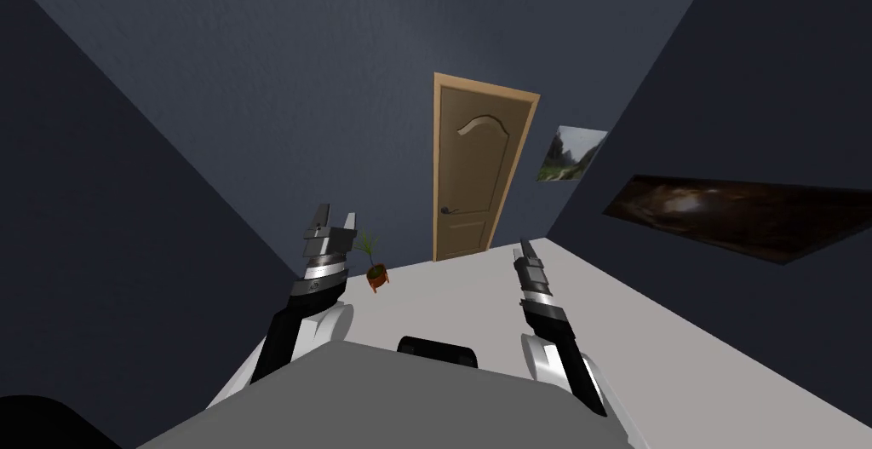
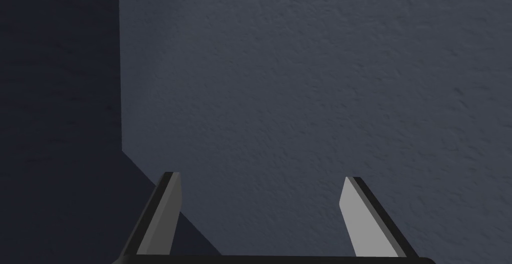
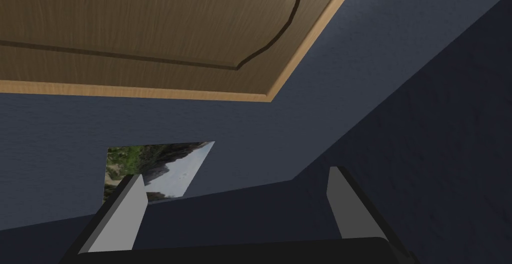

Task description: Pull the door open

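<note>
1. At the far end of the room, in the head view, the brown door (image 1: 477,171) stands in its lighter frame (image 1: 530,154) and looks fully shut. Its dark handle (image 1: 449,210) is on the edge toward my left. A long stretch of pale floor (image 1: 511,299) lies between me and the door. A potted plant (image 1: 375,267) stands by the wall to the left of the door, and a landscape picture (image 1: 570,154) hangs to its right.
2. In the same view both arms are raised in front of me. The left tool (image 1: 335,216) and the right tool (image 1: 520,250) are well apart from the handle and touch nothing.
3. In the left wrist view, the left tool's two fingers stand wide apart with nothing between them.
4. In the right wrist view, the right tool is also spread wide and empty. Beyond its fingers are the door's upper panel, a corner of the frame and the landscape picture. That hand seems to point at the top of the door rather than at the handle.
5. My judgement is that no part of the task is done yet. What remains is to close the distance, line one tool up on the handle, shut it there, and pull the door toward me.
</note>
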Tool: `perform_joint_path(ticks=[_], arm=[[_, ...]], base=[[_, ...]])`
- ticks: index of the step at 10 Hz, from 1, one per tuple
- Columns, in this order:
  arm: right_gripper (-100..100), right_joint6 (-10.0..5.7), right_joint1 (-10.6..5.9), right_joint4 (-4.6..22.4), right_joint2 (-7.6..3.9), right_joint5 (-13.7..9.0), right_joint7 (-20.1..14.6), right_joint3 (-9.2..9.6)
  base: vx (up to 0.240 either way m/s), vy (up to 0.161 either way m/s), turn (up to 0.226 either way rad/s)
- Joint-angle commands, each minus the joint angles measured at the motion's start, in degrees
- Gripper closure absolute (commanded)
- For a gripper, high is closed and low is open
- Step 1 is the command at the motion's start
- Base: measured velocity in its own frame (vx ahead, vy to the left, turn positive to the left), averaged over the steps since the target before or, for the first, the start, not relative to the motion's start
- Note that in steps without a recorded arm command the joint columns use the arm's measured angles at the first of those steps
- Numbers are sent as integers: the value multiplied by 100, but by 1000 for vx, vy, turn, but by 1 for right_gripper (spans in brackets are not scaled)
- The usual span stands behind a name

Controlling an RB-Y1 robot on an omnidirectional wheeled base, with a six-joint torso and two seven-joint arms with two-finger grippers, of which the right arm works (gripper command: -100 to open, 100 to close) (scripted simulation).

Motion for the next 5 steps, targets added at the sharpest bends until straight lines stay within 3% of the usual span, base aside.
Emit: perform_joint_path(ticks=[1,5], arm=[[-100,-20,-89,163,-9,21,-21,-40],[-100,-161,-532,963,-66,175,-164,-277]], base=[[69,-2,64],[80,-12,144]])
